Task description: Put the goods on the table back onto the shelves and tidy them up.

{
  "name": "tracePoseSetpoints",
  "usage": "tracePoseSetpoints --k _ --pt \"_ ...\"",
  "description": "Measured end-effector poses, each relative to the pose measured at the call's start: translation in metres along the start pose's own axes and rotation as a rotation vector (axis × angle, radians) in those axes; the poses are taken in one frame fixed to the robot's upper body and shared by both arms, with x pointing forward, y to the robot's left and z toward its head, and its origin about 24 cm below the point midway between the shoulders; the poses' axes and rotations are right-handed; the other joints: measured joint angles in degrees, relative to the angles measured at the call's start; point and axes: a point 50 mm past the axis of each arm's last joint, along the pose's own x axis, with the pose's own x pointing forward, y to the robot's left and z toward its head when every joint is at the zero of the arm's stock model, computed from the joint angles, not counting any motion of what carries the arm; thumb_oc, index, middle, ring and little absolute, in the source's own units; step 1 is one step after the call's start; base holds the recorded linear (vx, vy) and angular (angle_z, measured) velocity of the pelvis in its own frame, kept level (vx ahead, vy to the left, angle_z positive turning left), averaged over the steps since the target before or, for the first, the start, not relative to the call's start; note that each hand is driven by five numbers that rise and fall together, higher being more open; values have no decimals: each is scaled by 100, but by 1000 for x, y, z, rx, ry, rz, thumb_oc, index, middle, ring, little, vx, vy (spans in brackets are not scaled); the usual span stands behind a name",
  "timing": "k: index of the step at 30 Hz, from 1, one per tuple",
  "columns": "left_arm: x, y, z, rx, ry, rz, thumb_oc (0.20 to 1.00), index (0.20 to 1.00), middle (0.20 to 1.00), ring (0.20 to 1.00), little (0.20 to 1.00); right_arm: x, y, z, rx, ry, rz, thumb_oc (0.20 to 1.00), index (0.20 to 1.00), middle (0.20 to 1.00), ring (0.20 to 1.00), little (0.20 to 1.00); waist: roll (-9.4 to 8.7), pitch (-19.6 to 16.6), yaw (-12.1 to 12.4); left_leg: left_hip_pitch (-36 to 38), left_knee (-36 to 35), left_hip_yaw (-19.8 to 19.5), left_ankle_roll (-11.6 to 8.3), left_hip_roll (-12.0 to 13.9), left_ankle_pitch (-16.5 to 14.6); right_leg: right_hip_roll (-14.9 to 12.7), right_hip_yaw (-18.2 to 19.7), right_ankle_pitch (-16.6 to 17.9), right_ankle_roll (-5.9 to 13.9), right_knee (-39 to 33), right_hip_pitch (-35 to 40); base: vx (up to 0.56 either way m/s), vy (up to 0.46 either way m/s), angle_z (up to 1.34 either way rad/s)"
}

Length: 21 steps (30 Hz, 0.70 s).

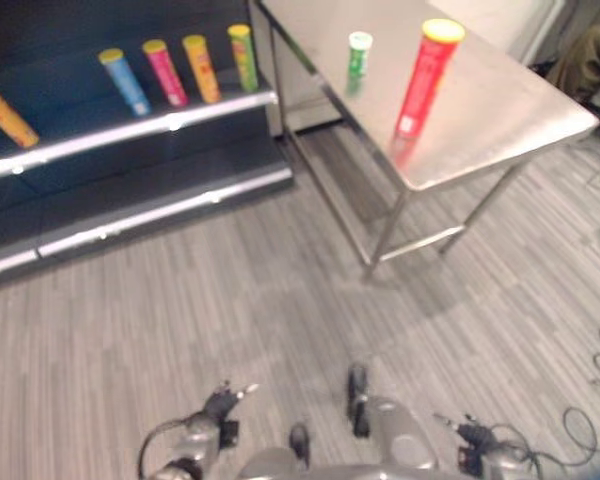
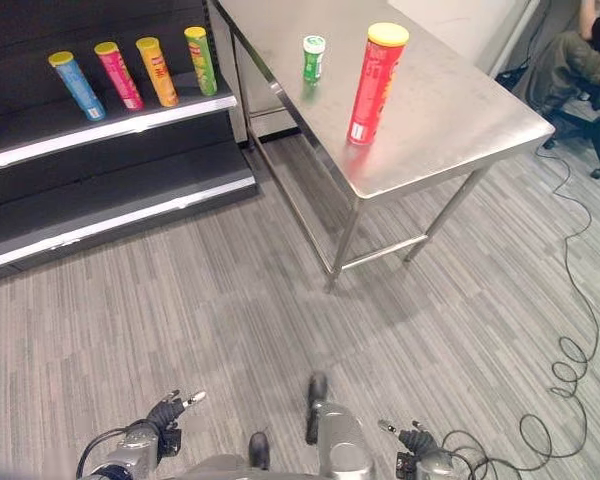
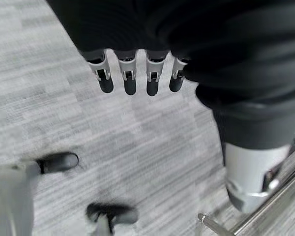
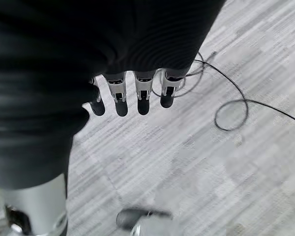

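A tall red can with a yellow lid [image 1: 428, 78] stands upright on the steel table [image 1: 500, 115], near its front left part. A small green bottle with a white cap [image 1: 359, 54] stands a little farther back to its left. On the dark shelf [image 1: 130, 128] to the left, blue [image 1: 126, 82], pink [image 1: 166, 72], orange [image 1: 202, 68] and green [image 1: 244, 57] cans stand in a row. My left hand [image 3: 130, 82] and right hand [image 4: 120, 101] hang low over the floor, far from the table, with straight fingers that hold nothing.
Another orange can [image 1: 6, 115] leans at the shelf's far left. A lower shelf board [image 1: 160, 212] sits near the floor. The table's legs and crossbar [image 1: 385, 238] reach down to grey floor planks. A seated person [image 2: 580, 50] is beyond the table's right end.
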Motion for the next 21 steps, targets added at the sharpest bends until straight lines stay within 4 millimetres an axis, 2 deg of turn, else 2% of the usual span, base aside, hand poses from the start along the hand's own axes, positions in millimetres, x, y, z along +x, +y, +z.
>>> tracePoseSetpoints --k 1,2,3,5,6,7,9,10,11,13,14,16,17,18,19,20,21 --pt "-1 -3 -5 -3 14 -12 1000 1000 1000 1000 1000 -1 -5 -5 -1 15 -12 1000 1000 1000 1000 1000 139 -72 -43 25 77 -149 -143 148 -110 151 -20 -33 -121 -24 114 394 -47 56" --pt "-1 -6 -4 -5 10 -20 1000 1000 1000 1000 1000 -2 -9 -13 -6 35 -22 1000 1000 1000 1000 1000 200 -96 -64 94 162 -170 -196 278 -127 275 -66 -147 -358 -28 211 445 -53 44" --pt "-1 -5 -7 -4 17 -19 1000 1000 1000 1000 1000 -2 -11 -11 -8 33 -26 1000 1000 1000 1000 1000 256 -115 -38 139 296 -148 -342 400 -173 397 -85 -250 -535 -43 319 425 -55 17" --pt "-2 -4 -11 -5 29 -20 1000 1000 1000 1000 1000 -1 -12 -4 6 11 -30 1000 1000 1000 1000 1000 265 -118 -57 93 863 -151 -585 473 -266 504 -184 -313 -692 -202 662 318 -50 11" --pt "-3 -5 -11 -7 26 -23 1000 1000 1000 1000 1000 -1 -14 -3 14 9 -35 1000 1000 1000 1000 1000 241 -135 -57 -118 1602 -104 -809 497 -358 557 -189 -228 -783 -463 937 271 -56 2" --pt "-3 -6 -12 -10 25 -26 1000 1000 1000 1000 1000 0 -14 2 21 -10 -35 1000 1000 1000 1000 1000 250 -149 -42 -283 2099 -116 -891 497 -347 597 -156 -297 -788 -569 1088 275 -59 -13" --pt "-3 -9 -14 -27 27 -33 1000 1000 1000 1000 1000 2 -14 15 9 -56 -28 1000 1000 1000 1000 1000 302 -154 9 -1135 4141 -263 -1430 535 -200 726 -24 -376 -970 -643 1249 222 -43 -38" --pt "-4 -9 -16 -31 32 -32 1000 1000 1000 1000 1000 2 -12 21 7 -74 -22 1000 1000 1000 1000 1000 355 -183 64 -1370 4552 -326 -1509 520 -78 762 50 -425 -1014 -653 1350 275 4 -51" --pt "-4 -10 -17 -32 37 -33 1000 1000 1000 1000 1000 2 -12 20 3 -71 -20 1000 1000 1000 1000 1000 333 -175 73 -1575 4903 -314 -1501 507 -42 773 81 -344 -1126 -658 1464 300 46 -35" --pt "-4 -10 -16 -34 34 -32 1000 1000 1000 1000 1000 3 -9 25 5 -76 -16 1000 1000 1000 1000 1000 249 -132 134 -1981 5317 -248 -1285 490 82 741 273 -616 -1204 -716 1656 312 90 -25" --pt "-4 -9 -15 -44 29 -31 1000 1000 1000 1000 1000 3 -7 23 11 -69 -10 1000 1000 1000 1000 1000 178 -112 213 -2049 5170 -95 -1241 557 67 712 331 -456 -1218 -758 1768 239 109 -42" --pt "-3 -4 -8 -52 8 -17 1000 1000 1000 1000 1000 3 -2 27 8 -80 2 1000 1000 1000 1000 1000 115 -86 282 -2164 4458 -2 -1214 716 55 710 482 -466 -1179 -879 1950 377 262 -41" --pt "-3 -3 -9 -49 11 -14 1000 1000 1000 1000 1000 3 2 26 0 -77 14 1000 1000 1000 1000 1000 25 -44 237 -2217 3620 76 -1198 903 65 709 507 -517 -1026 -1094 2159 446 395 -15" --pt "-3 -3 -7 -44 4 -16 1000 1000 1000 1000 1000 3 5 23 -10 -66 23 1000 1000 1000 1000 1000 30 -93 259 -2110 2496 84 -1247 932 97 708 663 -551 -834 -1217 2196 452 423 -12" --pt "-2 -5 -4 -33 -6 -23 1000 1000 1000 1000 1000 3 7 25 -10 -68 26 1000 1000 1000 1000 1000 32 -92 288 -1999 1307 -43 -1275 952 245 702 760 -500 -752 -1360 2216 255 287 -49" --pt "-1 -7 -2 -26 -6 -26 1000 1000 1000 1000 1000 4 8 32 -14 -78 28 1000 1000 1000 1000 1000 95 -9 341 -1914 4 -508 -1269 949 585 711 943 -492 -720 -1363 2198 290 314 -77" --pt "0 -6 -2 -17 2 -16 1000 1000 1000 1000 1000 6 8 37 -14 -73 22 1000 1000 1000 1000 1000 190 70 345 -1951 -332 -1090 -1282 913 785 745 1093 -498 -674 -1359 2255 244 362 -79"
